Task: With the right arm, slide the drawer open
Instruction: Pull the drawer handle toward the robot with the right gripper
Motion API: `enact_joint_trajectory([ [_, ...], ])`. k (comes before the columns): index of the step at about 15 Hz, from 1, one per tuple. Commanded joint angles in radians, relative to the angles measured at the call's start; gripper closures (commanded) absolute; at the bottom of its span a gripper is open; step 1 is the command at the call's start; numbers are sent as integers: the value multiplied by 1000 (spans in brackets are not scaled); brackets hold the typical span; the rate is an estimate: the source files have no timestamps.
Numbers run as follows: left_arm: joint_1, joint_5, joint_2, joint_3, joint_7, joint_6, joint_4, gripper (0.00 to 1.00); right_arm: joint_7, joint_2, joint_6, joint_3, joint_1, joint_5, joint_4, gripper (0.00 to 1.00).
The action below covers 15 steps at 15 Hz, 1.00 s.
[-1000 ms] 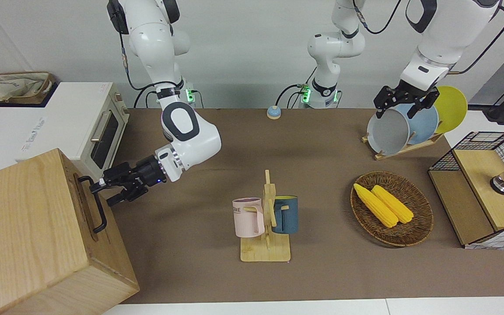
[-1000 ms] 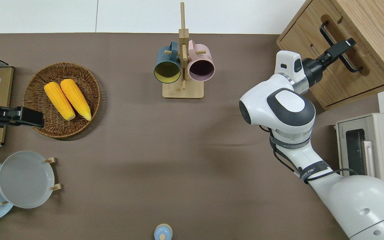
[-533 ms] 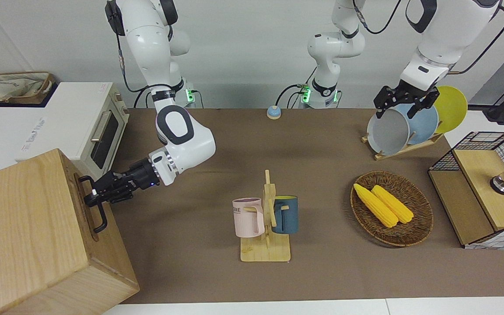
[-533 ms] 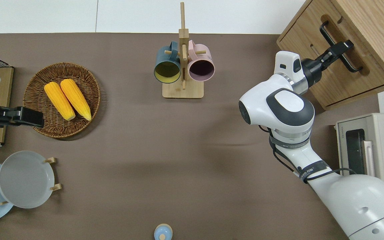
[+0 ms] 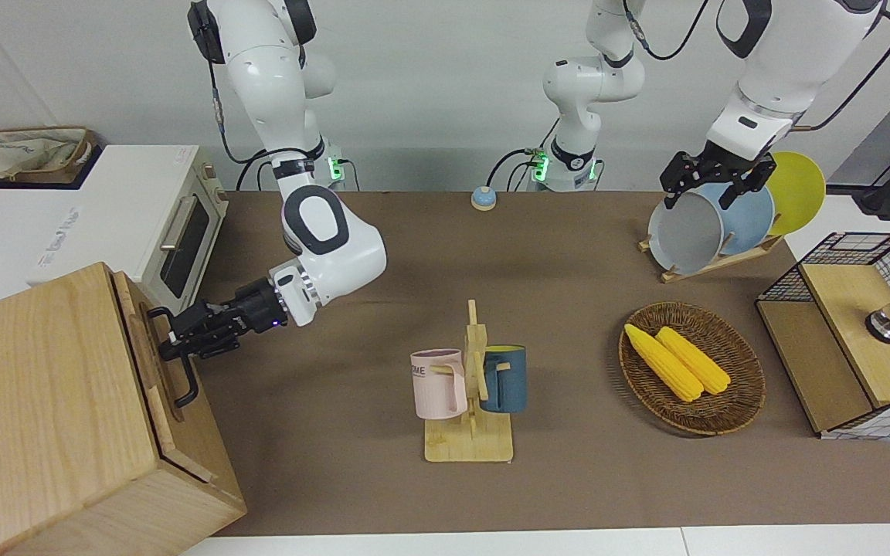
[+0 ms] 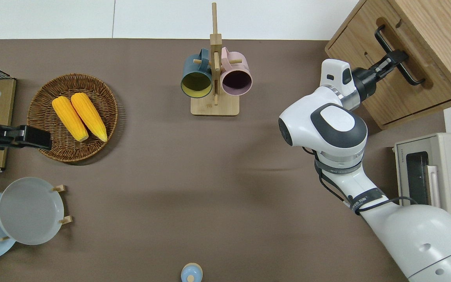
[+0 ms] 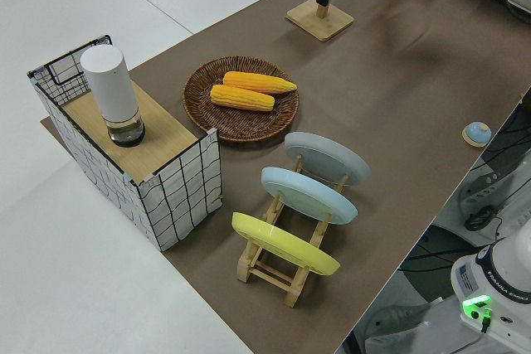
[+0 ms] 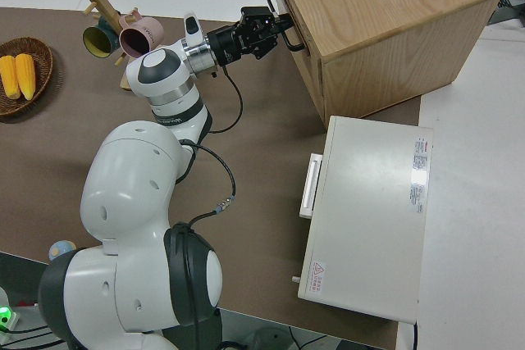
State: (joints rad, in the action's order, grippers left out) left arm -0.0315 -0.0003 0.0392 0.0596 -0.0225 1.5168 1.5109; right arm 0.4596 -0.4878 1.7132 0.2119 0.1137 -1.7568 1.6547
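Light-wood box at right arm's end of table, farther from robots than white toaster oven. Drawer pulled out slightly, front standing proud of box face. Right gripper clamped on drawer's black bar handle, blue wrist light on. Left gripper parked; fingers open.

Counts: 2 arms, 2 mugs (pink, dark blue) on one wooden mug rack; 2 corn cobs in one wicker basket; 3 plates (grey, blue, yellow) upright in one plate rack; one wire-mesh box; one small blue bell.

Writing: pink mug shows "ME", rest hidden. Toaster oven top has printed text, unreadable.
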Motion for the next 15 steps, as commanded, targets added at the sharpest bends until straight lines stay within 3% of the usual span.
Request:
enact_joint_trajectory([
  [1, -4, 17, 11, 6, -10, -20, -24, 7, -35, 2, -46, 6, 56, 42, -10, 1000],
  [15, -4, 17, 11, 6, -10, -20, -26, 7, -35, 0, -242, 6, 320, 220, -39, 1000],
])
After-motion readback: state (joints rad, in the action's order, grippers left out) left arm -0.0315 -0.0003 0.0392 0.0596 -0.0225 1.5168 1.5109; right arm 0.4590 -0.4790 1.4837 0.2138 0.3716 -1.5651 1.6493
